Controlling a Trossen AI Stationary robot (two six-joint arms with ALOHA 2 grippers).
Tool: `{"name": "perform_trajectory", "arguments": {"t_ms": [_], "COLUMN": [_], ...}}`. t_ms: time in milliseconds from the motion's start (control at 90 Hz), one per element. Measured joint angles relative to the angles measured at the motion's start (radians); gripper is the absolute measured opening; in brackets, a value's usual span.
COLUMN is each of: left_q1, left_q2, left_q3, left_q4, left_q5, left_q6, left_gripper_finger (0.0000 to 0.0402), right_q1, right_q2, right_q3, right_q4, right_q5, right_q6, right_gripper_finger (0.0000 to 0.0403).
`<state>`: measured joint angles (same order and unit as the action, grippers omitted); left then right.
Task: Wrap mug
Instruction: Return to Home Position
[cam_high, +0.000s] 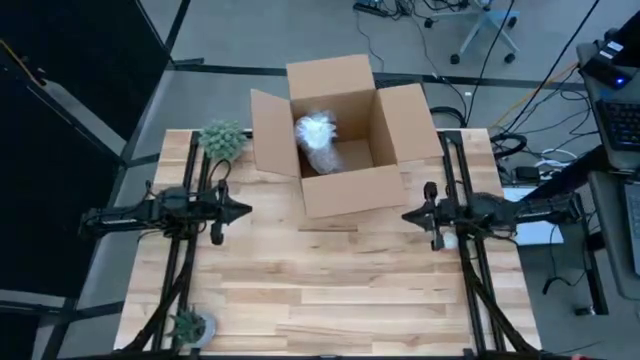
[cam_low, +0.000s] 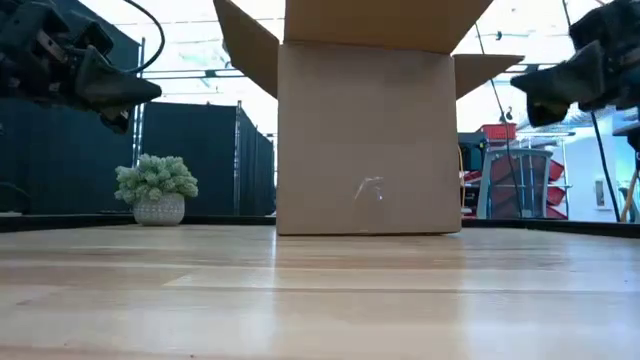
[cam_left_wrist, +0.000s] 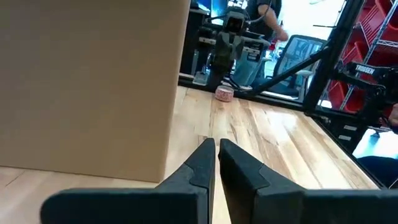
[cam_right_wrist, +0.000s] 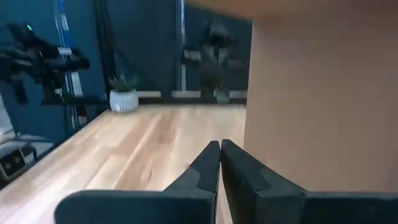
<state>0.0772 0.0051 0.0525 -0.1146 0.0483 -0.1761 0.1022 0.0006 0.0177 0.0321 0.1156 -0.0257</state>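
High view first: you'll see the cardboard box standing open at the far middle of the table, flaps spread. A bubble-wrapped bundle lies inside on its floor, presumably the wrapped mugs, though you can't tell how many. The left gripper and right gripper hang on either side of the box's near corners, apart from it and pointing at each other. That looks like a resting pose with the packing done.

Low view: the box front hides its contents. Both grippers, left and right, sit well above the tabletop, and a potted plant stands beside the box on the left arm's side.

Left wrist view: your left gripper is clenched on nothing, its fingertips nearly meeting, with the box wall beside it.

Right wrist view: your right gripper is likewise closed and empty next to the box wall.
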Motion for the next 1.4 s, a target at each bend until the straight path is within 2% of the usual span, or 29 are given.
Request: {"name": "perform_trajectory", "arguments": {"t_ms": [78, 256, 522, 1400], "left_q1": [0.0, 0.0, 0.0, 0.0], "left_q2": [0.0, 0.0, 0.0, 0.0], "left_q3": [0.0, 0.0, 0.0, 0.001], "left_q4": [0.0, 0.0, 0.0, 0.0], "left_q5": [0.0, 0.0, 0.0, 0.0], "left_q6": [0.0, 0.0, 0.0, 0.0], "left_gripper_finger": [0.0011, 0.0011, 0.0011, 0.0011], "right_q1": [-0.01, -0.034, -0.036, -0.035], "right_q2": [0.005, 0.001, 0.006, 0.006], "right_q3": [0.002, 0.002, 0.002, 0.002], "right_q4": [-0.007, -0.004, -0.006, -0.006], "right_q5": [0.046, 0.044, 0.041, 0.041], "right_q6": [-0.038, -0.1, -0.004, -0.001], "right_gripper_finger": [0.0, 0.0, 0.0, 0.0]}}
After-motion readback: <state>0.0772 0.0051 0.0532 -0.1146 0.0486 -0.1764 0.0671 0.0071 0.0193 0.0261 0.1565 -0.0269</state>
